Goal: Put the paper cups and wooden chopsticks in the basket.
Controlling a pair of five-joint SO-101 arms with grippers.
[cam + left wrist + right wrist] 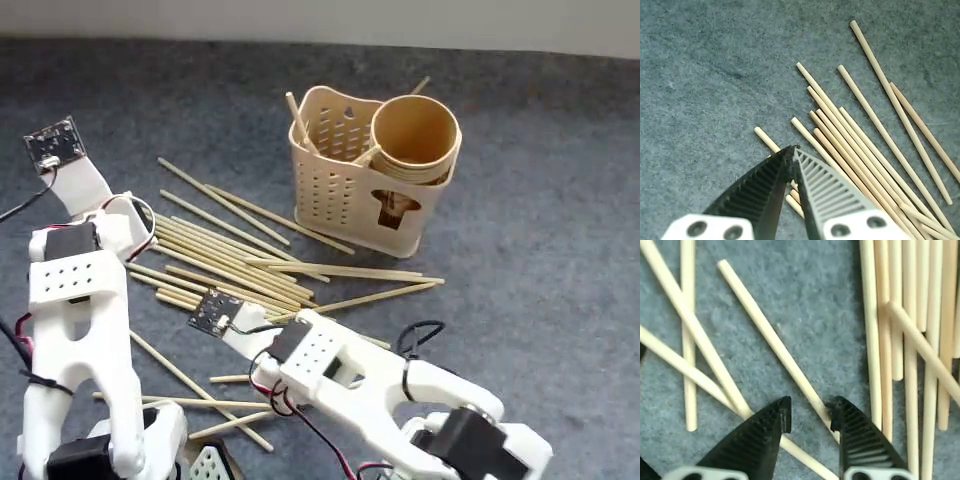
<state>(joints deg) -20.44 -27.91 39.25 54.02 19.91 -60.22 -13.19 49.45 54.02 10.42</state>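
Down on the grey felt tabletop (pixel 540 250) the cream perforated basket (pixel 340 195) stands upright toward the far side, and a stack of paper cups (pixel 415 135) sits inside its right-hand compartment, mouth facing up. One chopstick (pixel 300 120) leans out of the basket's left compartment, and another stick tip (pixel 421 85) pokes up behind the cups.

The main pile of wooden chopsticks (pixel 240 265) lies flat on the felt in front of and to the left of the basket, fanned out between the two arms. A few stray sticks (pixel 190 403) are scattered nearer the arm bases.

The left arm (pixel 75 290) hangs over the pile's left edge. The left gripper (pixel 792 152) has its jaws pressed together at the tips, with no gap showing. It hovers right above the blunt ends of the fanned sticks (pixel 855 145), and one short end (pixel 765 137) runs underneath the tips.

The right arm (pixel 340 370) reaches in from the near side. The right gripper (pixel 809 415) has its jaws spread apart, low over the felt. They straddle a single diagonal chopstick (pixel 765 329) that passes between the tips, close against one of them. A neat row of parallel sticks (pixel 910 340) lies just beside it.
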